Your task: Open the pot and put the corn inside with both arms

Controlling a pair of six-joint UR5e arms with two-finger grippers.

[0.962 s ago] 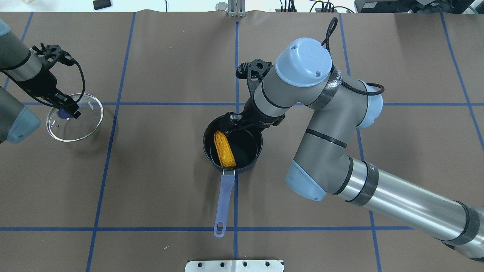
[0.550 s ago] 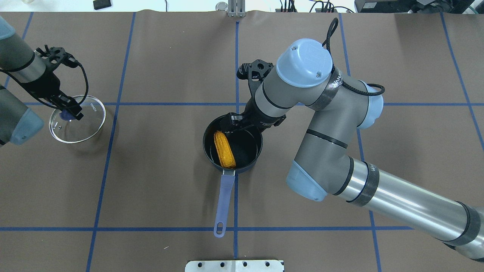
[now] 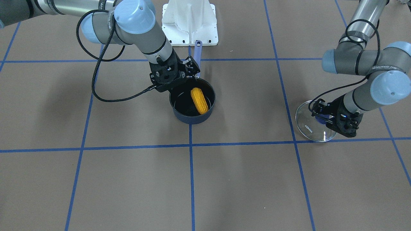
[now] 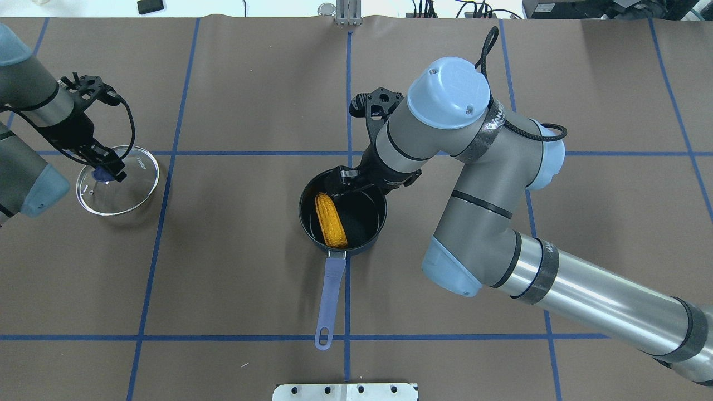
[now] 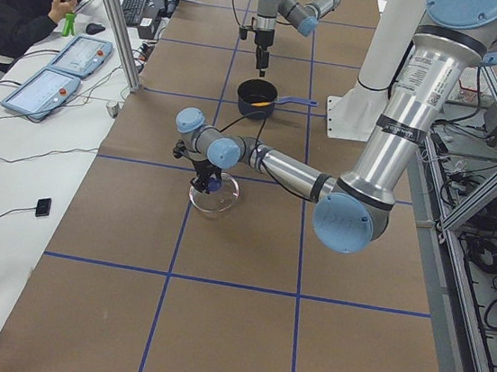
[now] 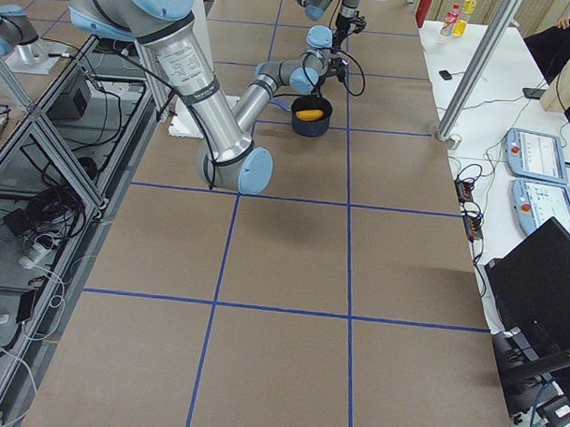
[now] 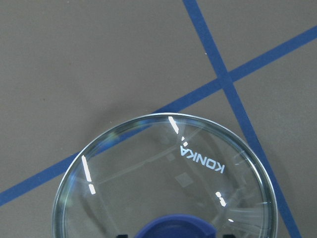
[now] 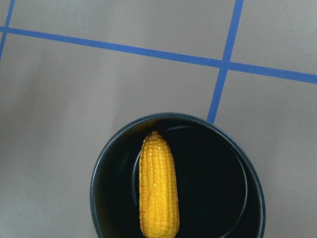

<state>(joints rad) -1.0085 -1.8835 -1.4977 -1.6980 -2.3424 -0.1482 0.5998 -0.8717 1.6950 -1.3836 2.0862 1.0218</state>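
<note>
Brown paper with blue tape lines covers the table (image 4: 250, 278), and the corn (image 4: 331, 220) lies inside the uncovered pot (image 4: 369, 220) at its middle. The right gripper (image 4: 341, 186) hangs over the pot's far rim, and its jaws are wide open. The left gripper (image 4: 108, 169), well apart from the pot, clamps the lid (image 4: 127, 192) by its knob (image 7: 173, 227).

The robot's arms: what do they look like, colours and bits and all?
The right arm and left arm are round silver-grey tubes linked by chunky joints with pale blue caps. Black bands with small white lettering ring them. Each ends in black skeletal jaws, with a black cable looping alongside.
</note>
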